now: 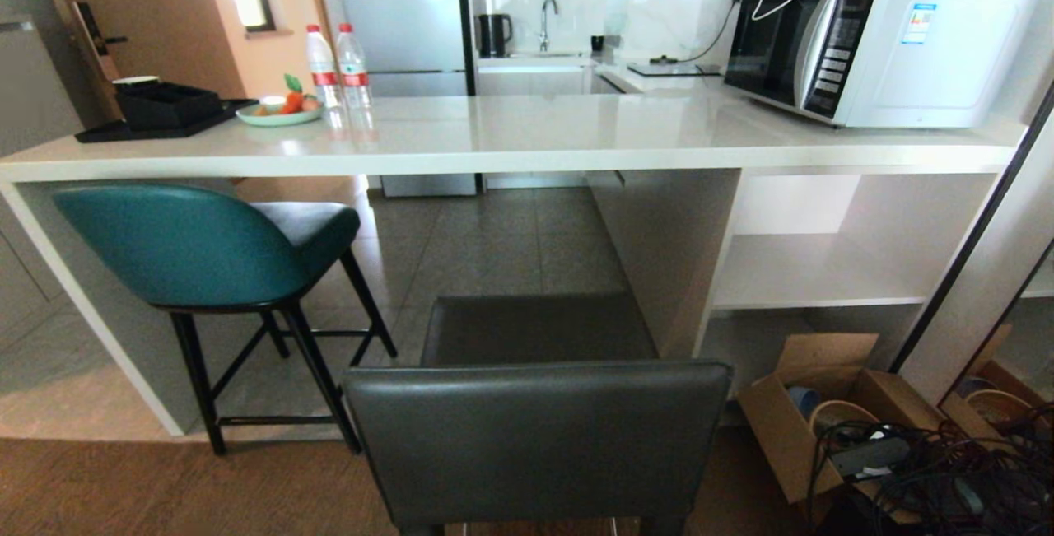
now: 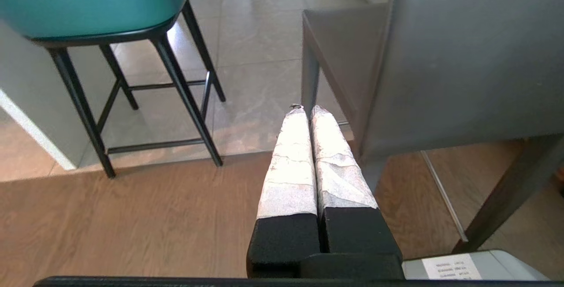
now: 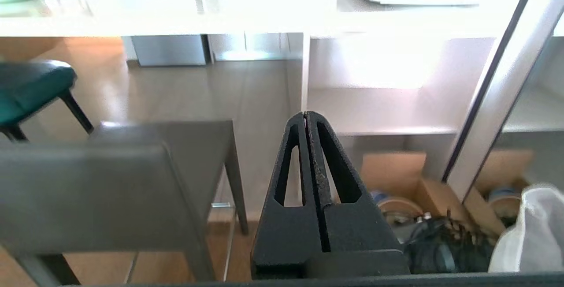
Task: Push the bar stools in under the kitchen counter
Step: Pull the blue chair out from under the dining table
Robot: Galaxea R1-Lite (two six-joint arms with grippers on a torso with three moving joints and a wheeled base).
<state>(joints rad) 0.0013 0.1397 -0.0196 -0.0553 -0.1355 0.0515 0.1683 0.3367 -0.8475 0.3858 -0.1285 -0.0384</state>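
Observation:
The teal bar stool (image 1: 198, 252) stands at the left, its seat tucked under the white kitchen counter (image 1: 510, 141). Directly before me stands the dark-grey bar stool (image 1: 535, 429), its back nearest me and its seat short of the counter edge. Neither arm shows in the head view. My left gripper (image 2: 307, 109) is shut and empty, low beside the grey stool's (image 2: 467, 57) back, with the teal stool (image 2: 88, 0) beyond. My right gripper (image 3: 306, 115) is shut and empty, off the other side of the grey stool (image 3: 88, 194).
A microwave (image 1: 873, 46), two water bottles (image 1: 339, 67), a fruit plate (image 1: 278, 112) and a black tray (image 1: 160, 112) sit on the counter. An open cardboard box (image 1: 815, 412) and tangled cables (image 1: 947, 478) lie on the floor at the right, below white shelves (image 1: 815, 272).

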